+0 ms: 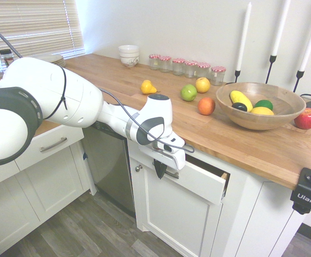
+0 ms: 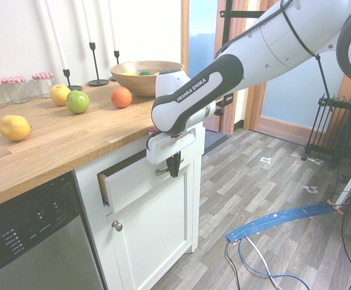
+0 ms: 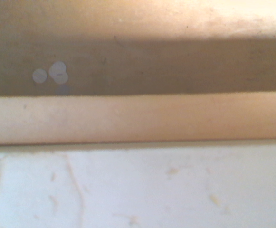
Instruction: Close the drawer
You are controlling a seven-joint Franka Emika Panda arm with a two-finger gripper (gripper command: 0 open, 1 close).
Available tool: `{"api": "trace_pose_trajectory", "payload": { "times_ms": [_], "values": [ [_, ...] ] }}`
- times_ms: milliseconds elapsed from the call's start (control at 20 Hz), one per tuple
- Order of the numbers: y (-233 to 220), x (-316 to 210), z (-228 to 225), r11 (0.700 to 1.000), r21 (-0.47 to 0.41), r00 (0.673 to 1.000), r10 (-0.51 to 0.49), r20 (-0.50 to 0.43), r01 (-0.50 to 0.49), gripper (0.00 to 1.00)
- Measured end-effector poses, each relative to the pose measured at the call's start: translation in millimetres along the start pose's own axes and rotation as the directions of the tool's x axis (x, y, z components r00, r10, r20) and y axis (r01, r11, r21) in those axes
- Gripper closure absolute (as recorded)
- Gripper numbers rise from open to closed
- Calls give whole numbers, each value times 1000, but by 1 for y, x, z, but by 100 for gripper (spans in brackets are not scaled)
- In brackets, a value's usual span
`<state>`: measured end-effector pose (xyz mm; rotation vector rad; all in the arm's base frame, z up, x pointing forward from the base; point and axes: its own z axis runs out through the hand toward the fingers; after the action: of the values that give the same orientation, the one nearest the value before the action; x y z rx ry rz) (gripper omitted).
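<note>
The drawer [image 1: 200,184] sits under the wooden countertop and stands a little way out of the cabinet, with a dark gap behind its white front [image 2: 133,184]. My gripper [image 1: 159,172] is shut, with its dark fingers pointing down against the front panel by the silver bar handle [image 1: 171,174]. From the other side, the gripper [image 2: 174,170] hangs in front of the handle [image 2: 162,172]. Nothing is held. The wrist view shows the white top edge of the drawer front [image 3: 138,190] from close by, with the light brown wood inside [image 3: 138,118] beyond it.
A cabinet door with a round knob [image 1: 138,168] lies below the drawer, and a dishwasher [image 1: 110,166] stands beside it. On the countertop [image 1: 251,144] are loose fruit, a wooden bowl [image 1: 259,104] of fruit, several jars [image 1: 187,65] and candlesticks. A narrower drawer [image 1: 51,145] is further left.
</note>
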<state>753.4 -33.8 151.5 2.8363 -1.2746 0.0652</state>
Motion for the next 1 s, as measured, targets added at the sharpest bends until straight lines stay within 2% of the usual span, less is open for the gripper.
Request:
{"api": "trace_pose_trajectory", "payload": {
  "times_ms": [550,600,1000],
  "values": [
    [1,1,1,1000,1,1000,2,-1,-2,100],
    [1,1,1,1000,1,1000,2,-1,-2,0],
    [1,1,1,1000,1,1000,2,0,-2,0]
  ]
}}
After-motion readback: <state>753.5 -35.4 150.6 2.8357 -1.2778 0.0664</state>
